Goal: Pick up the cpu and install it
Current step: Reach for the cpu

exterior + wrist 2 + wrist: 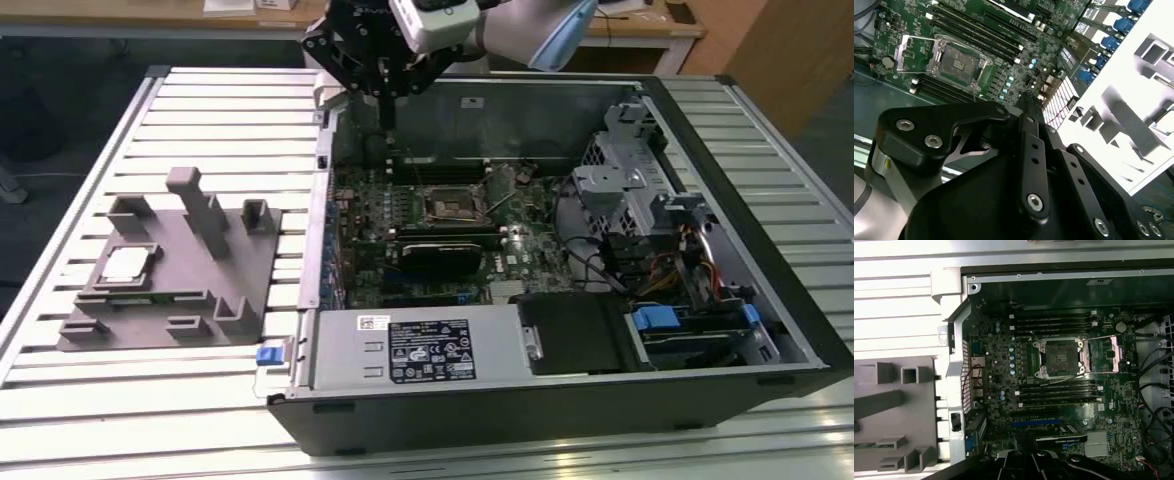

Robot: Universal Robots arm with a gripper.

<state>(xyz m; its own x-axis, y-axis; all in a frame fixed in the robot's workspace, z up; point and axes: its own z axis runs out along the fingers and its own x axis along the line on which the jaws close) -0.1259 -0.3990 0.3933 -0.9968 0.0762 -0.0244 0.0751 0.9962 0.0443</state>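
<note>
I work above a slatted metal table (120,410) over dark floor (54,120), a light wooden desk (641,25) beyond it and a brown wooden panel (781,50) at the exterior view's far right.

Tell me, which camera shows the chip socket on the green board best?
The first wrist view: it looks straight down on the socket, whole and unobstructed. The second wrist view shows it at a slant. The exterior view shows it small, deep inside the computer case.
</note>
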